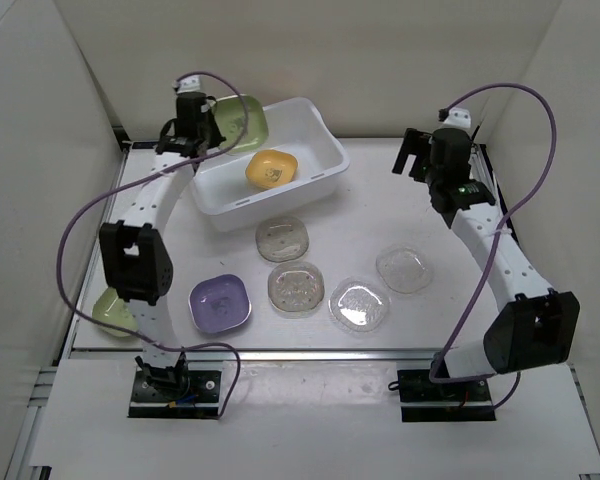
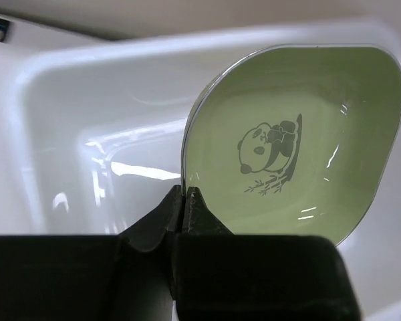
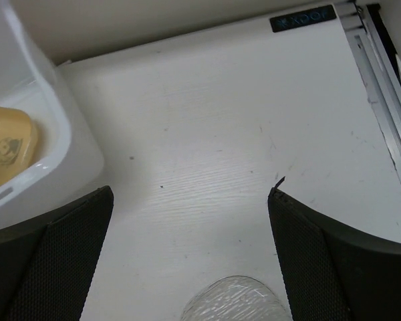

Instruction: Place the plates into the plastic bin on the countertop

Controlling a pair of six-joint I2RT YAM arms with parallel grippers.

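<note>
Currently: left gripper (image 1: 208,128) is raised at the far left corner of the plastic bin (image 1: 232,208), clamped on the rim of a green plate (image 1: 242,122). The top view gives position only: the plate is tilted and overhangs the bin's far left rim. The left wrist view adds the grip. Both fingers meet on the plate's edge, and the inner face is turned toward the camera. A panda print (image 2: 271,150) shows in the well, with the bin's interior behind.

Right gripper (image 1: 410,155) hangs above the countertop (image 1: 380,210), to the right of the bin and apart from every plate. The top view does not settle how its jaws stand. The right wrist view does: fingers spread wide, nothing between them, bare surface below. That view also shows a corner of the bin with the orange plate (image 3: 7,144) lying inside, a dark print on it. The rim of one clear plate (image 3: 234,302) shows at the bottom edge; cannot tell which one it is.

Count, from the top view:
- Bin: 1.
- Arms: 2.
- Plates: 8.
  - 1 green, held by the left gripper.
  - 1 orange, on the bin floor.
  - 4 clear plates (image 1: 296,286), on the countertop in front of the bin.
  - 1 purple plate (image 1: 220,302), front left of the clear ones.
  - 1 pale green plate (image 1: 110,308), at the left edge, partly hidden behind the left arm.
</note>
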